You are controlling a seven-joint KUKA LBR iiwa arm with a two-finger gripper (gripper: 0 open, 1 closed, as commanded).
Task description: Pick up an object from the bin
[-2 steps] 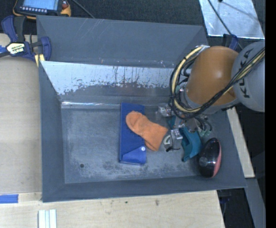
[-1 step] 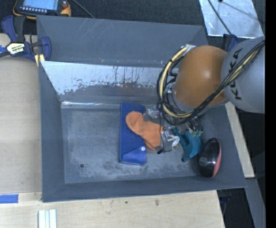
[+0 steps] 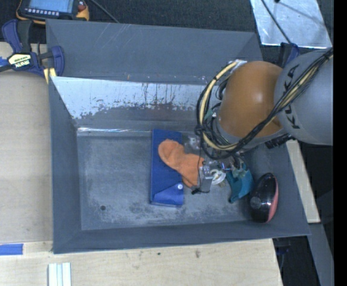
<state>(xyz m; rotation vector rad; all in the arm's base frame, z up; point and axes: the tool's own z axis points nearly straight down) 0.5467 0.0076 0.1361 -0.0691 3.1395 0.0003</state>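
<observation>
My gripper [image 3: 204,180] hangs low over the right half of the bin floor, under the arm's orange cover. Its fingertips sit at the right edge of an orange soft cloth-like thing [image 3: 178,157], which lies on a blue flat pad [image 3: 165,177] in the middle of the bin. Just right of the gripper lies a teal plastic thing [image 3: 241,185]. Farther right, against the bin's right wall, rests a black and red oval thing [image 3: 263,199].
The left half of the bin floor is bare grey metal. The arm and its cables cover the bin's upper right part.
</observation>
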